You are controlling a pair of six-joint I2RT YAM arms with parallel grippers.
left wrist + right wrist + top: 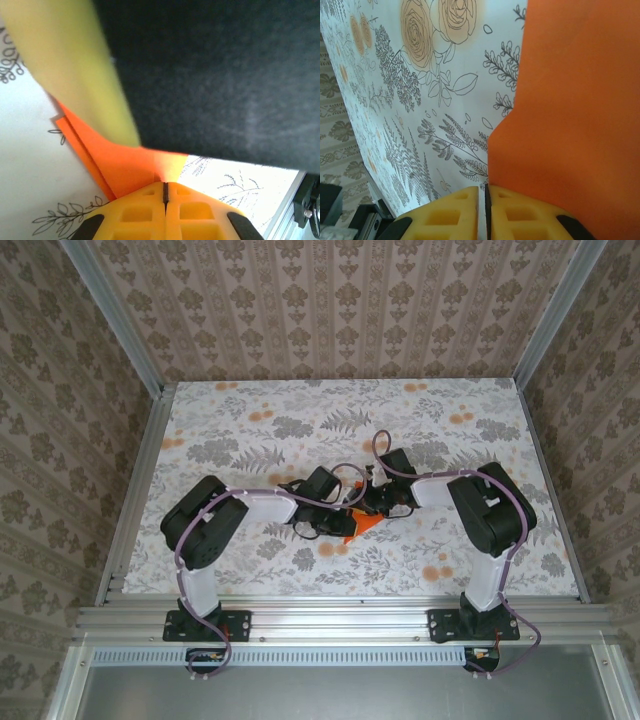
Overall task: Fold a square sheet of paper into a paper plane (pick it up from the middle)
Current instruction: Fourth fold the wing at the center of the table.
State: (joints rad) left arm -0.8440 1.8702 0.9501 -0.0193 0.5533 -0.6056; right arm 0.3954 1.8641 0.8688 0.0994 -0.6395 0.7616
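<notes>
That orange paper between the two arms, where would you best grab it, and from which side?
Likely a folded edge, approached from the side, level with the table. The orange paper is thin and creased, offering only edges to pinch; the left gripper has jaws shut on one, and the right gripper is slightly open at another.

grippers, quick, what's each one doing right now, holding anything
Left gripper: closed, pinching the folded orange paper at its fingertips.
Right gripper: slightly open, at an edge of the same orange paper.
</notes>
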